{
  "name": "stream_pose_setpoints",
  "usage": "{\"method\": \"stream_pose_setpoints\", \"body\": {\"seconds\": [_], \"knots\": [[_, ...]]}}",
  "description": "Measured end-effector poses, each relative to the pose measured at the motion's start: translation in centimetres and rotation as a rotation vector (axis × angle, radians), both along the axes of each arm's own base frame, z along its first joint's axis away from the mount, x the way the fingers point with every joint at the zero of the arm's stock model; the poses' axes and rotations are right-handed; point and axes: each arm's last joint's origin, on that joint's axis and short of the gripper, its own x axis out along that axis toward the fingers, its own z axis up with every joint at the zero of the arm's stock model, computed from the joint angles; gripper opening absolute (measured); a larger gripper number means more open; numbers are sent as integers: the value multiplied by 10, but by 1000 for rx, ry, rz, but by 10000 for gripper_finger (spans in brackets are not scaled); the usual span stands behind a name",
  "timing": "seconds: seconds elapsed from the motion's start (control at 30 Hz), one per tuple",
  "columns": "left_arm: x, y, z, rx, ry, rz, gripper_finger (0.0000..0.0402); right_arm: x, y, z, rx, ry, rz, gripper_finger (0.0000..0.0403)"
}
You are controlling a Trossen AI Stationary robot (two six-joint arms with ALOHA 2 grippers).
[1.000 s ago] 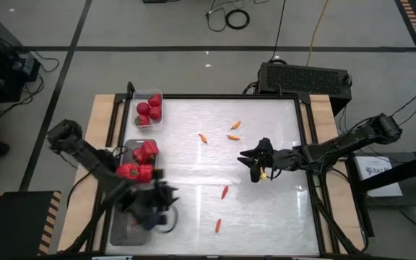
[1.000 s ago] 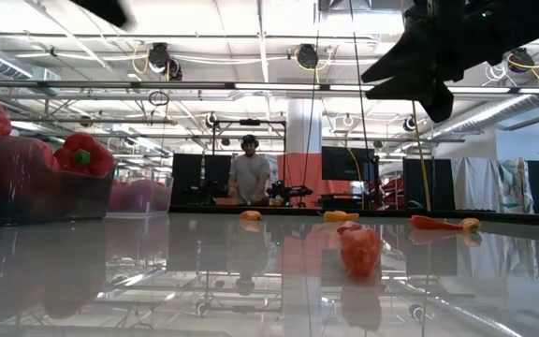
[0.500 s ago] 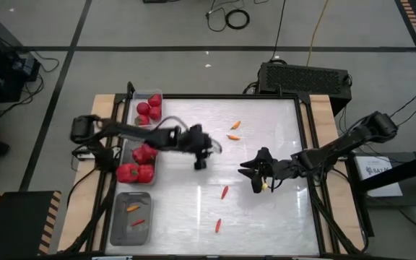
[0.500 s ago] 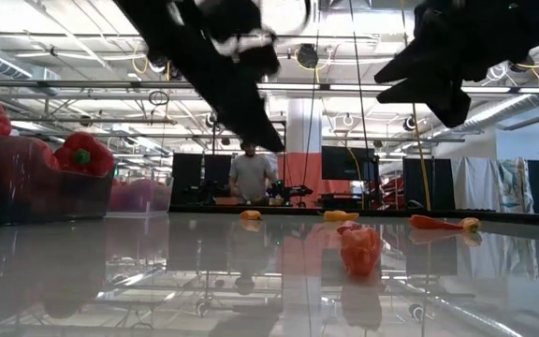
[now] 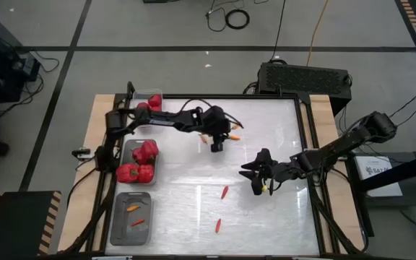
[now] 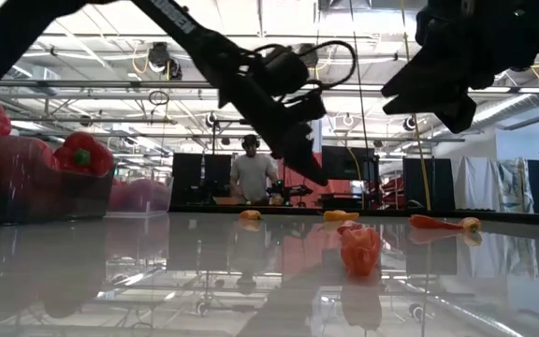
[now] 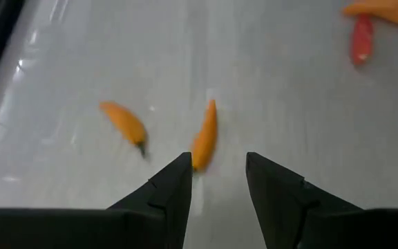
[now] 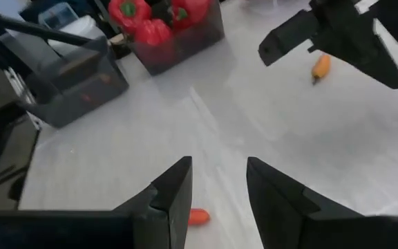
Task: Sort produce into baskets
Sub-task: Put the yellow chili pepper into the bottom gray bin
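- High view: the left pincer [image 5: 216, 145] is stretched out over the far middle of the white surface [image 5: 266, 209], hanging right by two orange chilies [image 5: 233, 136] there, with a third chili [image 5: 235, 124] a bit farther back. The right pincer [image 5: 255, 175] sits mid-surface toward the right side, nothing under it that I can make out. Two redder chilies [image 5: 224, 192] lie nearer the front, one behind the other. Down the left edge: small clear basket [image 5: 155, 93] with tomatoes [image 5: 154, 106] at the far end, grey basket [image 5: 126, 148] with bell peppers [image 5: 144, 152] in the middle, second grey basket [image 5: 118, 217] with two chilies in it at the near end.
- Low view: both arms hang dark above the surface, and a reddish chili [image 6: 359, 248] lies in the middle. The peppers' basket [image 6: 26, 192] is at the left edge. A person [image 6: 250, 175] stands way back in the room.
- Left wrist view: fingers [image 7: 168, 190] are parted a fair bit with nothing between them; one orange chili [image 7: 204, 134] lies just ahead of the gap, another orange one [image 7: 125, 122] beside it.
- Right wrist view: fingers [image 8: 172, 194] also apart and empty, bare surface ahead, a red chili [image 8: 197, 216] poking out beside one finger.
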Motion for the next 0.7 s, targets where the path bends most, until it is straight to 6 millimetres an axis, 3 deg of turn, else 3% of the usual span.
{"method": "stream_pose_setpoints", "body": {"seconds": [0.4,0.7], "knots": [[42,14,-18,-23,53,7,145,-6,-3,-9,-85,104,-31,130],[44,15,-27,-48,93,-9,145,-7,-4,-10,-131,127,-10,130]]}}
